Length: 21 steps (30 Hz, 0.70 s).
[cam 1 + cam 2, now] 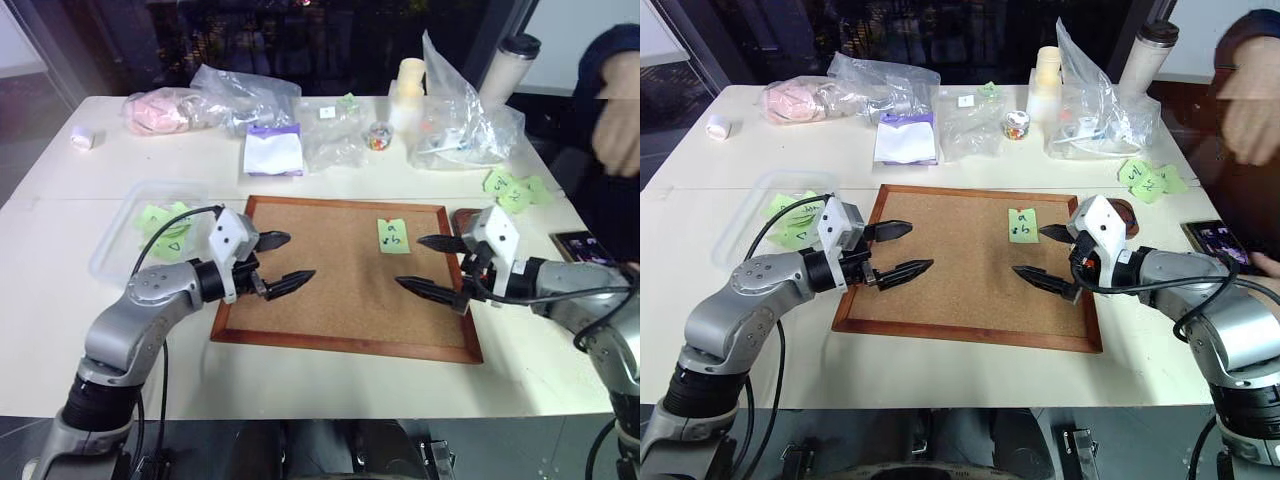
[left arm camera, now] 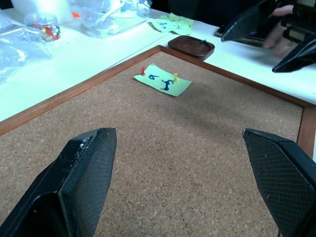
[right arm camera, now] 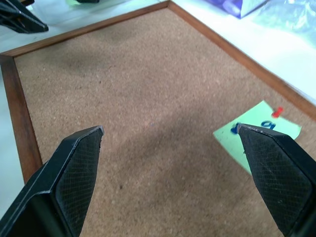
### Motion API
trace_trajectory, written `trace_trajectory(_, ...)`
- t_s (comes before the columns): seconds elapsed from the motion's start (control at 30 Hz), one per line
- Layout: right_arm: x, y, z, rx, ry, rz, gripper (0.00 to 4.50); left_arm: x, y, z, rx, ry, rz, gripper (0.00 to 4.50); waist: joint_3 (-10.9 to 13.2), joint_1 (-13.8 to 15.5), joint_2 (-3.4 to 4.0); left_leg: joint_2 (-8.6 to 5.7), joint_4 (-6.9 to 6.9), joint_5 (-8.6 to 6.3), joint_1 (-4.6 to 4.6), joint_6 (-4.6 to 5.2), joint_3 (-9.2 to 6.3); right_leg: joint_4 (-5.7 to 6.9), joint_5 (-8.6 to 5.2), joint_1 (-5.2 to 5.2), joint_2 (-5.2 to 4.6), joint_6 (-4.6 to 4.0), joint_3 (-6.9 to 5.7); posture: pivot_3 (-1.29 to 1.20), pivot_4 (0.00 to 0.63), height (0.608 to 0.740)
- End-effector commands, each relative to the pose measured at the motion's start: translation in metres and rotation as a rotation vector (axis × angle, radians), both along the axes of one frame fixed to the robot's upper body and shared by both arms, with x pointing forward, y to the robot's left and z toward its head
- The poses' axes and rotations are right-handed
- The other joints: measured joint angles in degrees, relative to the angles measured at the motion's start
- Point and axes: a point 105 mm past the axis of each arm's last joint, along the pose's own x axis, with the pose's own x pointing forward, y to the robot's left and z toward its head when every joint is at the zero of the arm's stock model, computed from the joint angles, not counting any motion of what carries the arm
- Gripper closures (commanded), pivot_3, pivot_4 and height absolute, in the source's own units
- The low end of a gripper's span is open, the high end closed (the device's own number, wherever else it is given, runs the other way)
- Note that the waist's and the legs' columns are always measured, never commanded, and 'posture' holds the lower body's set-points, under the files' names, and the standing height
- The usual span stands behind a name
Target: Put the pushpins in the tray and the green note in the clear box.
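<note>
1. Nearest the robot, the left gripper (image 1: 285,259) and the right gripper (image 1: 433,265) hover over the cork board with a reddish wooden frame (image 1: 330,343), each with its two black fingers spread wide apart and nothing between them.
2. The small light green sticky note with dark handwriting (image 1: 393,235) lies flat on the board's far right part, nearer the right gripper. It is held by three pushpins, one red (image 2: 143,71), one yellow and one blue (image 2: 175,76).
3. Risk: the pins are tiny against the broad fingers, so a grab could pinch the note with the pin and tear it, or let the pin slip and roll off across the cork.
4. Pulling the note before all three pins are out would likely rip it.
5. The shallow dark brown tray with rounded corners (image 2: 191,47) sits just off the board's far right corner, with what looks like a blue pin inside.
6. The shallow transparent plastic box (image 1: 115,225) sits left of the board, already holding other green notes (image 1: 163,226). More green notes (image 1: 515,190) lie far right and could be mistaken for the target.
</note>
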Motion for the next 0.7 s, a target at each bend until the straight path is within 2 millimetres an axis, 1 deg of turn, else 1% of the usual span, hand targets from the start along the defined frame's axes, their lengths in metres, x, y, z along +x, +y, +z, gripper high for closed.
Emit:
trace_trajectory(0.03,0.000,-0.003,0.009,-0.011,-0.050,-0.004,0.00,-0.002,-0.004,0.007,-0.008,-0.041,-0.024,0.03,0.0,0.0,0.00,0.00,0.00,0.00,0.00,0.00,0.00,0.00,0.00,0.00,0.00,0.00,0.00,0.00,0.150,0.740)
trace_trajectory(0.43,0.000,-0.006,0.007,-0.019,-0.044,-0.017,0.00,-0.002,-0.006,0.007,-0.015,-0.028,-0.016,0.03,0.0,0.0,0.00,0.00,0.00,0.00,0.00,0.00,0.00,0.00,0.00,0.00,0.00,0.00,0.00,0.00,0.150,0.740)
trace_trajectory(0.7,0.001,-0.007,0.008,-0.023,-0.047,-0.019,0.00,0.000,-0.015,0.004,-0.002,-0.049,-0.013,0.03,0.0,0.0,0.00,-0.01,0.00,0.00,0.00,0.00,0.00,0.00,0.00,0.00,0.00,0.00,0.00,0.00,0.150,0.740)
